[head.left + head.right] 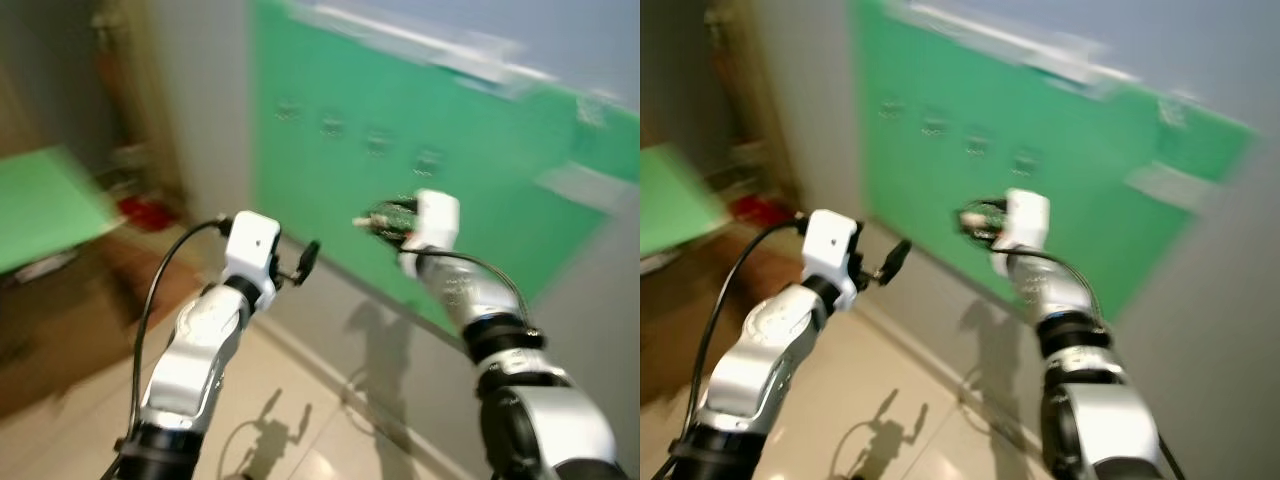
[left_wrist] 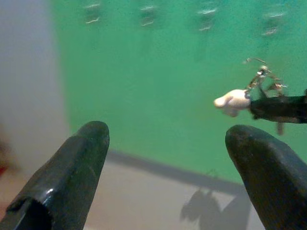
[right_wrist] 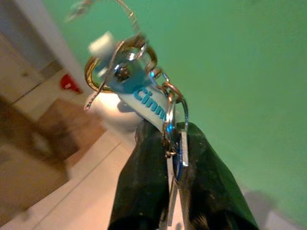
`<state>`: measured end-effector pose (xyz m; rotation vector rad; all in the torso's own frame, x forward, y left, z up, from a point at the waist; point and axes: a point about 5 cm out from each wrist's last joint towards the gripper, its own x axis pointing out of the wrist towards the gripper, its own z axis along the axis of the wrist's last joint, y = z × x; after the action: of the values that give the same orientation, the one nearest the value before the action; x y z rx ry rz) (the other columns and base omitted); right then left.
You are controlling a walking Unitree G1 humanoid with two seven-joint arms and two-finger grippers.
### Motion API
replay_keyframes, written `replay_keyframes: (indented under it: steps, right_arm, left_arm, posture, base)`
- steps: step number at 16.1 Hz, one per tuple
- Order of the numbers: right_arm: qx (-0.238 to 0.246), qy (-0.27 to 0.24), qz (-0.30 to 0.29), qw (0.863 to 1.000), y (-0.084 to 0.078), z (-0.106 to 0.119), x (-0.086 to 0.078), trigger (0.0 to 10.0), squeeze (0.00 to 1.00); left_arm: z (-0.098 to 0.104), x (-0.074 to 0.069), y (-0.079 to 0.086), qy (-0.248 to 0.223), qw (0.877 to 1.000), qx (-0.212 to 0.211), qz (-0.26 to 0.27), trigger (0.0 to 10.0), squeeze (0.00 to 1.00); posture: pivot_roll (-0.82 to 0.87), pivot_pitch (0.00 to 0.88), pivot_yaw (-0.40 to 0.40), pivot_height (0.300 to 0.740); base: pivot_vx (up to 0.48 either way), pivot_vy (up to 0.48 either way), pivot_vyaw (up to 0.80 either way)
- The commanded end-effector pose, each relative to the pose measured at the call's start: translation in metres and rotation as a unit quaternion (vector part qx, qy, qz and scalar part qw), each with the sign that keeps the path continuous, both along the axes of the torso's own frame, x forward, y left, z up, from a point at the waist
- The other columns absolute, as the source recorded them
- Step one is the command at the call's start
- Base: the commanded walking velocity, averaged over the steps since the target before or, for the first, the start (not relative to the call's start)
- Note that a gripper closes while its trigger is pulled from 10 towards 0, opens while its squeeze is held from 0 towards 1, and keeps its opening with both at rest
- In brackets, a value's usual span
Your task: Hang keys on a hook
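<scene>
Keys, metal rings, blue tag, clamped in right hand; left hand spread.

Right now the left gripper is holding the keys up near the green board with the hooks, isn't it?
Not quite: the right gripper holds the keys near the green board with the hooks, as the right wrist view shows. The left gripper is open.

Both silver arms are raised and reach forward. The left gripper stands with its two black fingers spread wide apart, nothing between them. The right gripper (held a little lower and further forward) has its fingers pressed together, pinching a bunch of keys.
</scene>
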<state>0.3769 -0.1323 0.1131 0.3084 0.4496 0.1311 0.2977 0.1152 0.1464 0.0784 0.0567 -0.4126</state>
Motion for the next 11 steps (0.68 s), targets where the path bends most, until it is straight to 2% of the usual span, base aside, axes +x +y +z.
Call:
replay_keyframes:
  steps: [1,3,8,9,10,11]
  right_arm:
    - [0.021,0.036,-0.023,0.999,0.0,-0.008,-0.003,0.0,0.0]
    - [0.006,0.077,-0.043,0.996,-0.008,-0.029,-0.013,0.0,0.0]
    - [-0.02,0.106,-0.022,0.994,-0.003,-0.043,-0.023,0.0,0.0]
    - [-0.043,0.097,-0.012,0.994,-0.005,-0.043,-0.023,0.0,0.0]
    - [-0.087,0.061,0.007,0.994,-0.004,-0.038,-0.02,0.0,0.0]
    - [-0.111,0.034,0.021,0.993,-0.002,-0.033,-0.019,0.0,0.0]
  left_arm:
    - [-0.004,-0.001,-0.001,0.014,1.0,0.002,0.003,10.0,0.0]
    - [-0.005,-0.002,-0.002,0.019,1.0,0.002,0.0,10.0,0.0]
    - [-0.007,-0.003,-0.003,0.023,1.0,0.004,0.0,10.0,0.0]
    - [-0.008,-0.003,-0.001,0.023,1.0,0.007,0.004,10.0,0.0]
    - [-0.01,-0.003,0.0,0.024,1.0,0.007,0.007,10.0,0.0]
    - [-0.011,-0.003,0.0,0.027,1.0,0.002,0.006,10.0,0.0]
  posture:
    - [0.04,0.0,-0.081,0.74]
    - [0.05,0.002,-0.081,0.74]
    - [0.04,0.004,-0.084,0.74]
    - [0.04,0.004,-0.083,0.74]
    - [0.04,0.004,-0.084,0.74]
    - [0.05,0.004,-0.083,0.74]
  base:
    - [0.0,0.0,0.0]
    - [0.0,0.0,0.0]
    - [0.0,0.0,0.0]
    - [0.0,0.0,0.0]
    - [0.0,0.0,0.0]
    - [0.0,0.0,0.0]
